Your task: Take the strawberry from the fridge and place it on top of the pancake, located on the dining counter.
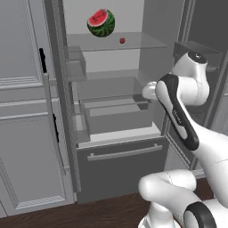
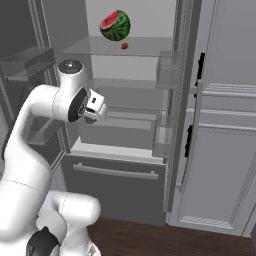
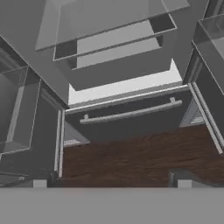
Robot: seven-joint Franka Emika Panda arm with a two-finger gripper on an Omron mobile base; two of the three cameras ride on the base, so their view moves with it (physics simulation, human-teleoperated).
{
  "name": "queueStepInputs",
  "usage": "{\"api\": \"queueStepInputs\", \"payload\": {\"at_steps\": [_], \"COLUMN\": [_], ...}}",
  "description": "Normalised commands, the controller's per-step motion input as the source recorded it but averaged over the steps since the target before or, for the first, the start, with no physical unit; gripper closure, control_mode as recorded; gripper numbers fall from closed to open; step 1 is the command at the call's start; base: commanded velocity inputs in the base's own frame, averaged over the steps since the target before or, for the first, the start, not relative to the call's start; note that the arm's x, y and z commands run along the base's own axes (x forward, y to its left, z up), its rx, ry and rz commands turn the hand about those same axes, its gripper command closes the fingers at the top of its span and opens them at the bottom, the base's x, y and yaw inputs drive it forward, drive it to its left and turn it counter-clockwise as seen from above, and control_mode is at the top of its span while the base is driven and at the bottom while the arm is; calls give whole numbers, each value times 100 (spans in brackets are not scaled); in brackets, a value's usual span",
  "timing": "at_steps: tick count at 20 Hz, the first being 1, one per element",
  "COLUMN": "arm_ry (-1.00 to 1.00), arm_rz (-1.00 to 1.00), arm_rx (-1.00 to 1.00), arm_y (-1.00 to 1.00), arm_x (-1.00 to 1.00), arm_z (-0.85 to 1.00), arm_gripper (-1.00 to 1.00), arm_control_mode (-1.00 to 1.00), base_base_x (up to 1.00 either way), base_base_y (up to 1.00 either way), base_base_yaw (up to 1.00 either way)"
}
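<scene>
The fridge [image 1: 120, 169] stands open, showing its pale inside and glass shelves. The strawberry [image 1: 122, 40] [image 2: 124, 46], a tiny red fruit, lies on the upper glass shelf just right of a large watermelon piece [image 1: 101, 23] [image 2: 115, 25]. My gripper [image 2: 95, 113] hangs in front of the middle shelves, well below the strawberry's shelf, and points down. In the hand view its fingertips [image 3: 39, 183] stand wide apart, open, with nothing between them, above the fridge's bottom drawer [image 3: 127, 127]. The pancake and the dining counter are out of view.
Both fridge doors are swung out, each carrying clear bins [image 1: 76, 62] [image 2: 167, 70]. Crisper drawers [image 1: 118, 113] sit under the lower shelf. Light grey panelled cabinets [image 1: 22, 111] [image 2: 225, 130] flank the fridge. Dark wood floor [image 3: 140, 157] lies below the hand.
</scene>
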Motion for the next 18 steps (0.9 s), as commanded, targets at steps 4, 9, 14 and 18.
{"api": "queueStepInputs", "payload": {"at_steps": [4,9,14,18], "arm_ry": [8,0,-22,-17], "arm_rz": [28,1,0,0], "arm_rx": [-42,-1,4,0], "arm_y": [4,-7,-15,8], "arm_x": [-80,-100,-98,-45], "arm_z": [30,21,32,3], "arm_gripper": [-100,-100,-100,-100], "arm_control_mode": [-100,-100,-100,-100], "base_base_x": [0,0,0,0], "base_base_y": [0,0,0,0], "base_base_yaw": [0,0,0,0]}}
